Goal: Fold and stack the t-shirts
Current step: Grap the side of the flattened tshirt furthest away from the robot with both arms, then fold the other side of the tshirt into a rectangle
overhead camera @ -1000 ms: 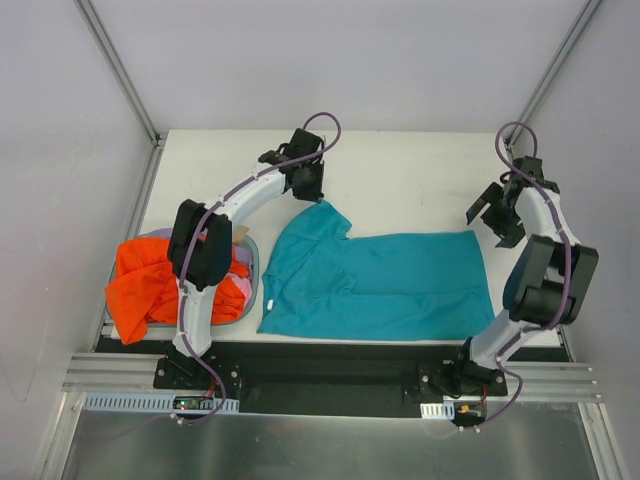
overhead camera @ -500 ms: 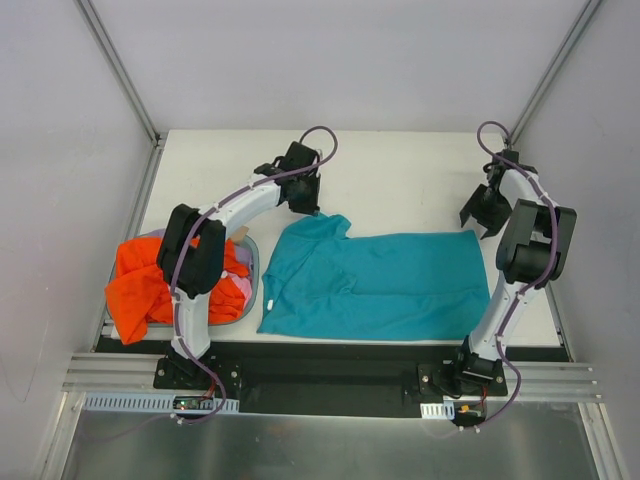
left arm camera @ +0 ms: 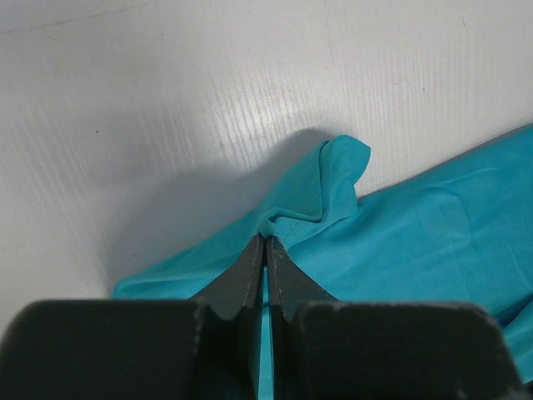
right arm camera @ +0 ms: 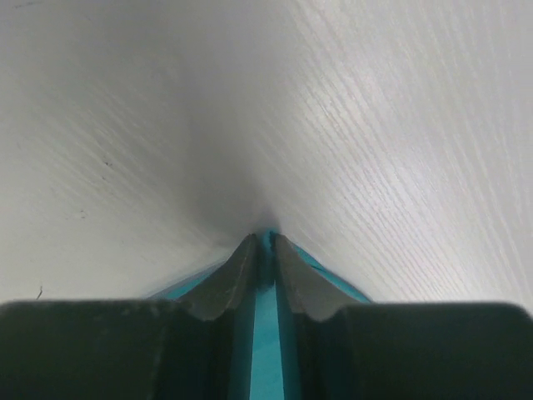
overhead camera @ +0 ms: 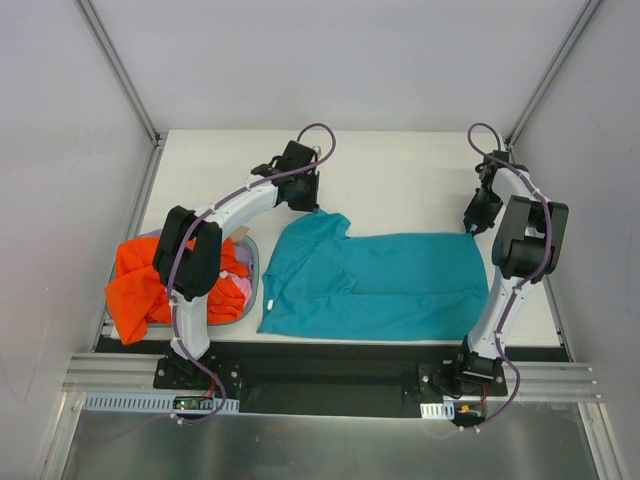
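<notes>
The teal t-shirt [overhead camera: 385, 282] lies spread flat on the white table, collar end to the left. My left gripper [overhead camera: 316, 209] is shut on a raised fold of its far left edge; in the left wrist view the cloth [left arm camera: 333, 179] bunches up just past the left gripper [left arm camera: 265, 240]. My right gripper [overhead camera: 470, 229] is at the shirt's far right corner, and in the right wrist view the right gripper [right arm camera: 266, 240] is pinched together with teal cloth [right arm camera: 265, 342] between its fingers. The orange t-shirt [overhead camera: 140, 285] and the lavender-pink t-shirt [overhead camera: 241, 286] lie heaped at the left.
A grey tray [overhead camera: 256, 272] at the left edge holds the heaped shirts, the orange one spilling over its near side. Metal frame posts [overhead camera: 120, 75] run along both back corners. Bare white table [overhead camera: 400, 175] shows behind the teal shirt.
My right gripper swung in from the right, came down on the teal shirt's far right corner and closed on it. The left gripper kept its grip and shifted slightly toward the near side.
</notes>
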